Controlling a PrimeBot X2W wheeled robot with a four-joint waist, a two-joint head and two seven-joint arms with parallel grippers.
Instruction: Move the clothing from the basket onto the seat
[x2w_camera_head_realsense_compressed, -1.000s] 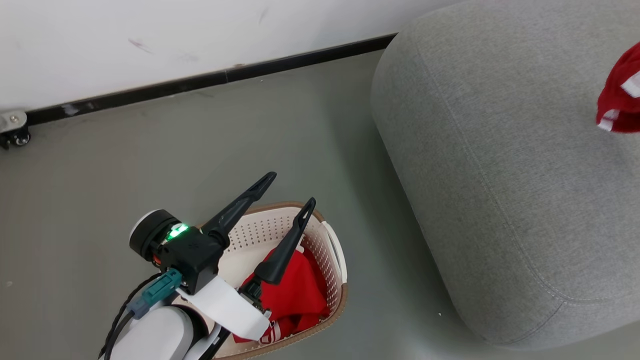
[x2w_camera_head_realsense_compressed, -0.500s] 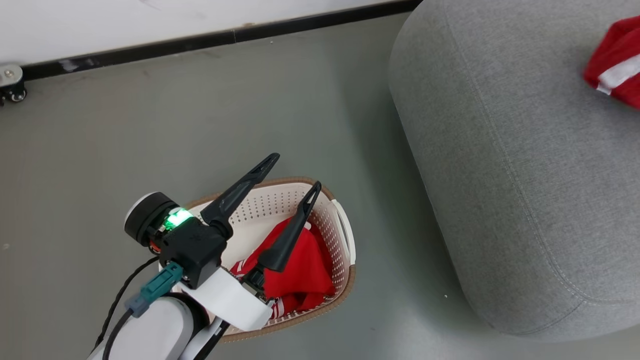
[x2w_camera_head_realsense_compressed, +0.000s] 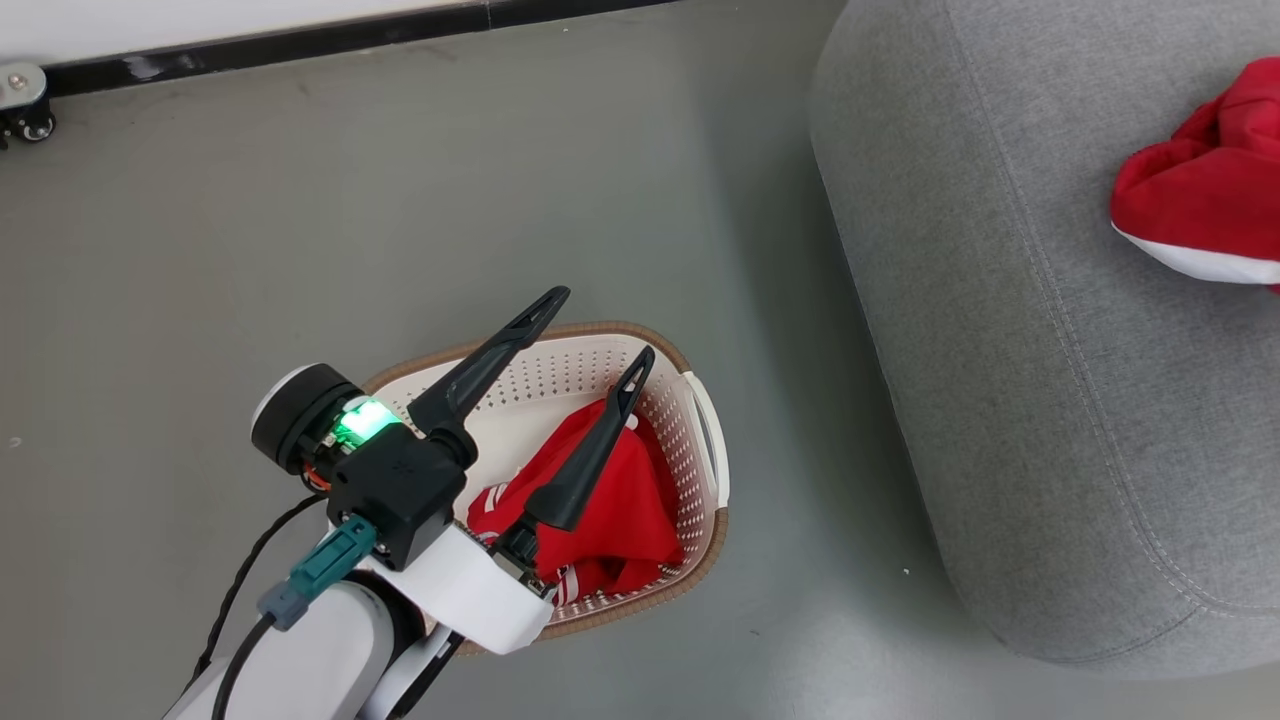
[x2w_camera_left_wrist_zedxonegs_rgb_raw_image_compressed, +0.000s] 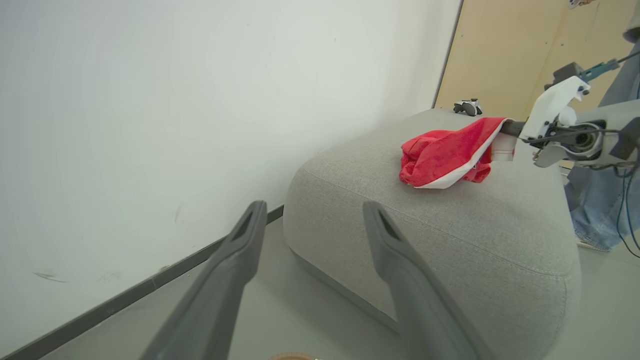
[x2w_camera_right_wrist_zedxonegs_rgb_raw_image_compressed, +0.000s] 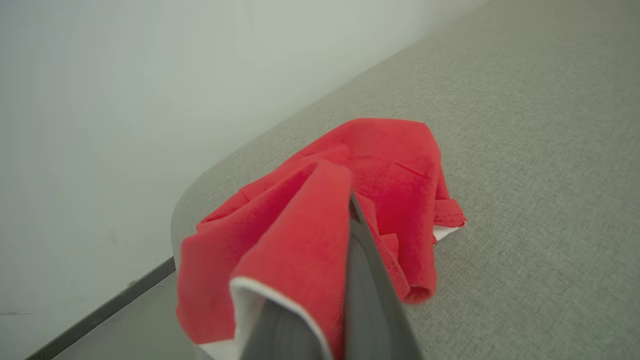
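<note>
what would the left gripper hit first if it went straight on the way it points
Most likely the grey seat: the left gripper points at its rounded end near the wall, with nothing showing in between, though depth is hard to judge.

A plain grey floor (x2w_camera_head_realsense_compressed: 400, 200) meets a white wall (x2w_camera_left_wrist_zedxonegs_rgb_raw_image_compressed: 150, 100), with a black baseboard (x2w_camera_head_realsense_compressed: 300, 42) along the join. A small caster on a metal bracket (x2w_camera_head_realsense_compressed: 25, 110) stands against the baseboard at the upper left of the head view. In the left wrist view a tan wooden panel (x2w_camera_left_wrist_zedxonegs_rgb_raw_image_compressed: 500, 50) adjoins the wall, a small controller-like object (x2w_camera_left_wrist_zedxonegs_rgb_raw_image_compressed: 467, 107) lies before it, and a person's leg in blue jeans (x2w_camera_left_wrist_zedxonegs_rgb_raw_image_compressed: 595, 210) stands at the right edge.
</note>
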